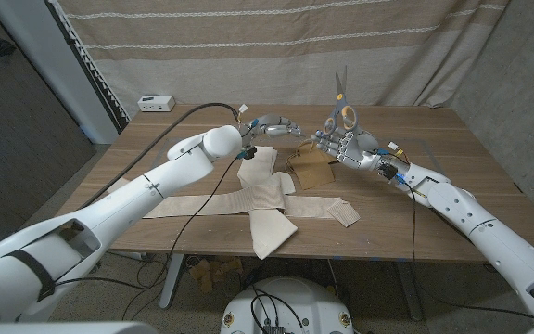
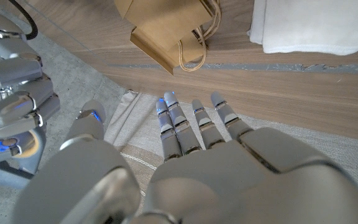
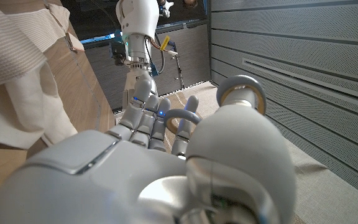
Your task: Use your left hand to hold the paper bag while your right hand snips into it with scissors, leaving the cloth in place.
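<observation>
Between my two hands lies the paper bag point(image 1: 311, 170), flat on the table beside the cloth point(image 1: 258, 199); my left hand point(image 1: 274, 124), open, hovers just behind it (farther), while my right hand point(image 1: 343, 145) grips the scissors point(image 1: 343, 104), blades upward.

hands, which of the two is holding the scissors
The right hand grips the grey-handled scissors, blades pointing up. The left hand holds nothing, fingers extended.
</observation>
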